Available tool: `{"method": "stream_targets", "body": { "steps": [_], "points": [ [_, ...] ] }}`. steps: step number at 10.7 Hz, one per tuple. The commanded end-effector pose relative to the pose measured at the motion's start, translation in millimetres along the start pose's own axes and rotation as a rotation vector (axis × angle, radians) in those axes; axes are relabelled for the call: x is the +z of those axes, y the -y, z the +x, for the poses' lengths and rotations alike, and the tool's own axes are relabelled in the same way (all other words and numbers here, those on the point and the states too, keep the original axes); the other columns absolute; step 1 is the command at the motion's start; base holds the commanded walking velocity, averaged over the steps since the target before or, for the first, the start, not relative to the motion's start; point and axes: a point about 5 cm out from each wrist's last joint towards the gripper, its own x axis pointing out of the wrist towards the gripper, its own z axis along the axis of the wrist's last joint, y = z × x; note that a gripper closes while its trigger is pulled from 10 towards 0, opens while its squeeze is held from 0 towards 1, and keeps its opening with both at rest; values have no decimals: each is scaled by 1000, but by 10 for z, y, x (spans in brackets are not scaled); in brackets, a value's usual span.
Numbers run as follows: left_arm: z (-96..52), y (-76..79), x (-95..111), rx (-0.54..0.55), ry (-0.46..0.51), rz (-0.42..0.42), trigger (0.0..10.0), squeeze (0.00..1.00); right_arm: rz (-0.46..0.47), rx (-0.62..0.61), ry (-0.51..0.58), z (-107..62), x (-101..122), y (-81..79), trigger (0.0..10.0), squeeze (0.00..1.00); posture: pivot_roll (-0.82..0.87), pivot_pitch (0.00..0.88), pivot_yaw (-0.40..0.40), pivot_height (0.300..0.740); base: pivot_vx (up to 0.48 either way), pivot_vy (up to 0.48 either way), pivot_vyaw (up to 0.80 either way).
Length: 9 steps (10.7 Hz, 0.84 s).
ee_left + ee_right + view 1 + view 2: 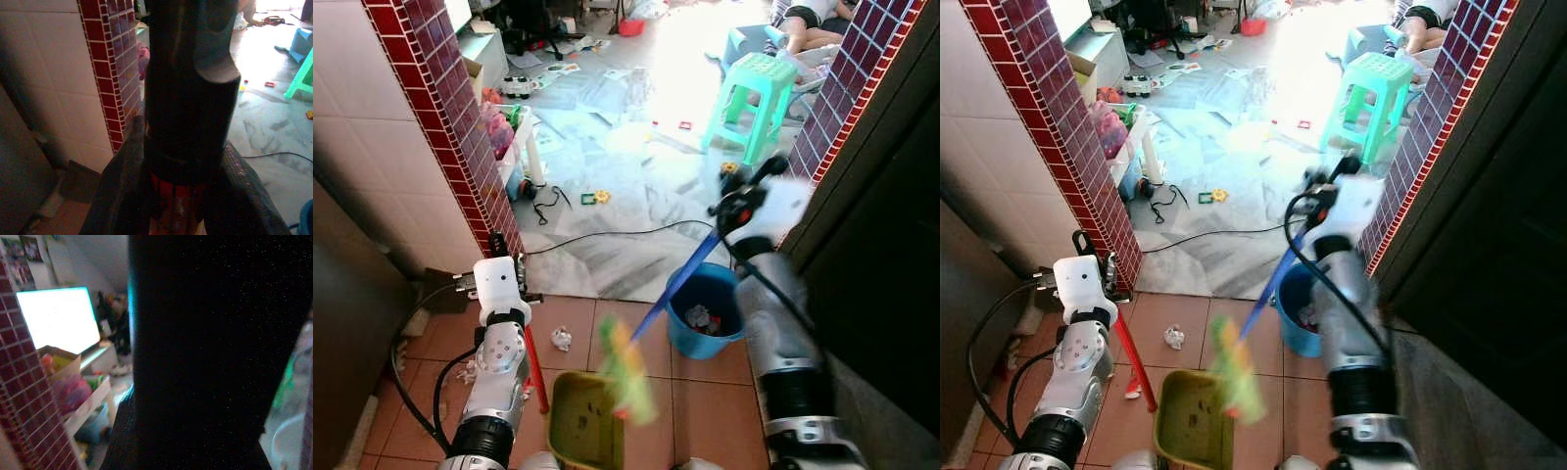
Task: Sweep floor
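An olive-green dustpan (576, 423) rests on the terracotta tiles at the bottom of the view. Its red handle (536, 367) slants up to my left gripper (498, 244), which is shut on it; in the left wrist view the dark grip (188, 98) sits between the fingers (115, 200). My right gripper (745, 202) is shut on a blue broom handle (683, 276) held high. The broom's green and yellow bristles (626, 370) are blurred over the dustpan's right edge. A crumpled white paper (561, 339) lies on the tiles beside the red handle.
A blue bucket (689, 342) holding rubbish stands under my right arm. Red-tiled pillars (460, 127) frame a doorway to a marble floor littered with toys, a black cable (607, 235) and a green stool (754, 88). A person (808, 24) sits at the far right.
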Motion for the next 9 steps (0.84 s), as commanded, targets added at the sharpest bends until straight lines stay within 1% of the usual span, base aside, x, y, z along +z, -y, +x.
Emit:
{"method": "stream_targets", "body": {
  "steps": [1, 2, 4, 5, 6, 7, 8, 9],
  "points": [
    [4, 17, 8, -19, -5, 2, 10000, 0, -16, 35, 109, 59, 216, -72, 10000, 0, -64, 0, 30, 740, 0, 0, 0],
    [5, 25, 13, -27, -8, 6, 10000, 0, -16, 32, 93, 43, 193, -51, 10000, 0, -64, 0, 29, 740, 0, 0, 0],
    [-2, 27, 17, -29, -15, 14, 10000, 0, -61, 37, 40, -51, 53, -2, 10000, 0, -59, 0, 25, 740, 0, 0, 0],
    [-8, 3, 19, -9, -16, 42, 10000, 0, -101, 42, 1, -130, -50, 18, 10000, 0, -57, 0, 22, 740, 0, 0, 0],
    [-3, -50, 71, 34, 20, 27, 10000, 0, -142, 18, -60, -216, -177, 61, 10000, 0, -55, 0, 21, 740, 0, 0, 0],
    [6, -99, 101, 95, 49, 51, 10000, 0, -171, 13, -99, -281, -270, 67, 10000, 0, -54, 0, 21, 740, 0, 0, 0],
    [17, -132, 94, 126, 42, 56, 10000, 0, -178, 16, -131, -322, -355, 30, 10000, 0, -57, 0, 29, 740, 0, 0, 0],
    [26, -125, 101, 124, 42, 66, 10000, 0, -170, 18, -149, -326, -403, -1, 10000, 0, -59, 0, 31, 740, 0, 0, 0]
  ]
}}
